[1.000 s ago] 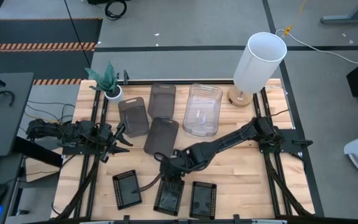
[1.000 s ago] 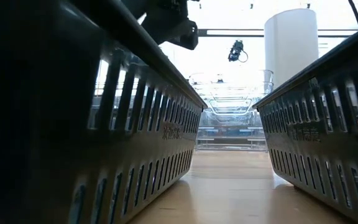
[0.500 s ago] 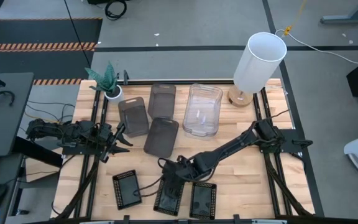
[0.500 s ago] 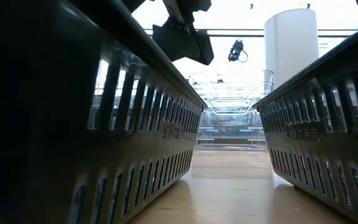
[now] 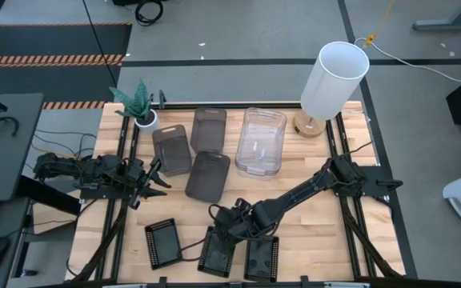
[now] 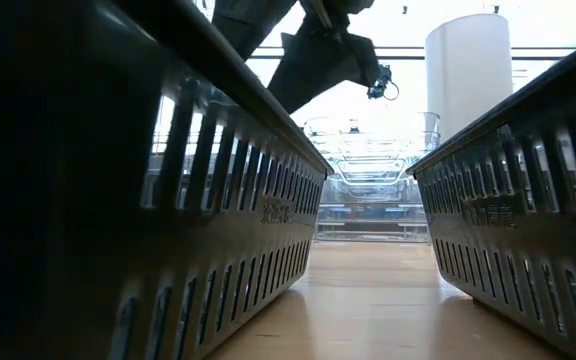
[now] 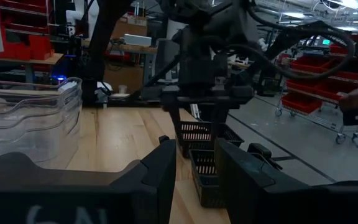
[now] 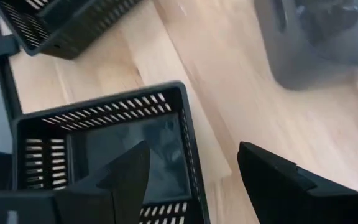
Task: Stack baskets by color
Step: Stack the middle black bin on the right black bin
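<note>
Wooden counter [image 5: 310, 232] carries nine baskets | my right hand [image 5: 229, 234], fingers spread wide and holding nothing, hovers over the middle small black mesh plastic basket [image 5: 217, 252] | my left hand [image 5: 152, 182] waits beside the smoky grey translucent baskets [image 5: 207, 176], grip unclear.

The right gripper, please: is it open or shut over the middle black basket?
Open. The right gripper shows a wide gap between its fingers, poised over the rim of the middle black basket, holding nothing.
</note>
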Available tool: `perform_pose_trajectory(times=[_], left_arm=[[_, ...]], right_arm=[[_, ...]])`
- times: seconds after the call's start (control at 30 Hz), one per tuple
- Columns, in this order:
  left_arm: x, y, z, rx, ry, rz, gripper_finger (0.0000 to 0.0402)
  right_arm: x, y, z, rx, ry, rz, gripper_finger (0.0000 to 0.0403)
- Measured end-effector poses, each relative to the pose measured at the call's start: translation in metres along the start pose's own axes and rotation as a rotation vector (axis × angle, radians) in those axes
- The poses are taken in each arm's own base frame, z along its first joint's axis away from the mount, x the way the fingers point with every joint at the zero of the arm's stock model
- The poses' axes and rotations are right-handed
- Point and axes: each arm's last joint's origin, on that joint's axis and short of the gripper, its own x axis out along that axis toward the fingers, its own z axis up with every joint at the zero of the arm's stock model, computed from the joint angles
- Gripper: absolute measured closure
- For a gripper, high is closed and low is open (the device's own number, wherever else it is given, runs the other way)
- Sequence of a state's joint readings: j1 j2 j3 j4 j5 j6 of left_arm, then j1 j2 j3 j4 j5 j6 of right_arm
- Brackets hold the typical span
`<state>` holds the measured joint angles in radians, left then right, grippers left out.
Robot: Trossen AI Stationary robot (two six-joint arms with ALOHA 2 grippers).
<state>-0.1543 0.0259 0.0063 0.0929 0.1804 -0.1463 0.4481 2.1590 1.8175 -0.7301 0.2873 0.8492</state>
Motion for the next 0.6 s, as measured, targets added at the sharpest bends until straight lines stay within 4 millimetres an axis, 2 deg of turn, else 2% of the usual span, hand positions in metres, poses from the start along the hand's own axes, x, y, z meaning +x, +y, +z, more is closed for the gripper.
perform_pose_trajectory(times=[0.27, 0.4, 0.6], left_arm=[[0.000, 0.000, 0.000, 0.000, 0.000, 0.000, 0.0285], [0.000, 0.000, 0.000, 0.000, 0.000, 0.000, 0.0285], [0.000, 0.000, 0.000, 0.000, 0.000, 0.000, 0.0285]], right_arm=[[0.014, -0.009, 0.006, -0.088, -0.004, 0.064, 0.0156], [0.025, -0.016, -0.003, -0.117, 0.025, 0.041, 0.0156], [0.038, -0.018, -0.011, -0.114, 0.012, 0.119, 0.0156]])
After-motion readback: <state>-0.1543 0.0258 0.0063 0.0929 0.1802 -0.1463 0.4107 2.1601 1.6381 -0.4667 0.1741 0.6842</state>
